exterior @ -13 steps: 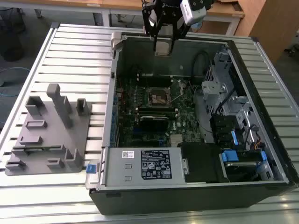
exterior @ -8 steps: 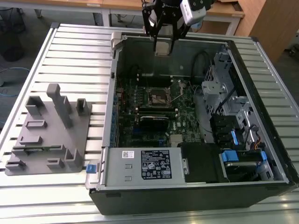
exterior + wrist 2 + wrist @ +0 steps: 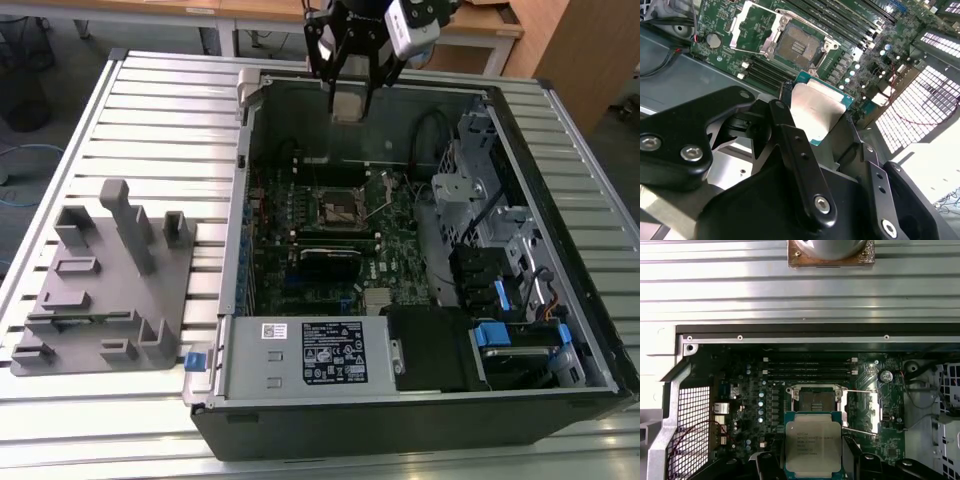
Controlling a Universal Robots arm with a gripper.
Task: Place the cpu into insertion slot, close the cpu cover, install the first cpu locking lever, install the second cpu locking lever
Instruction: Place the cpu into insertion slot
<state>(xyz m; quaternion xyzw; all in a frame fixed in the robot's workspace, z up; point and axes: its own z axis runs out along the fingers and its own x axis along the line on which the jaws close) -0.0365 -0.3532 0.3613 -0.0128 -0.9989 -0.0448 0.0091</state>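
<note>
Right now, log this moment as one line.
gripper: shut on cpu | cpu: held aloft, not seated | slot: empty | cover: open

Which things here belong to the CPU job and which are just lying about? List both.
In the job: gripper, shut on the cpu; insertion slot, empty; cpu cover, open.
Lying about: grey fixture plate at the exterior view's left; labelled power supply; blue-tabbed drive bays.

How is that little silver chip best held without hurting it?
By two opposite thin edges, one finger closing in from each side, as the gripper holds the chip now. Its square outline gives straight parallel sides, and the flat metal face is left bare.
</note>
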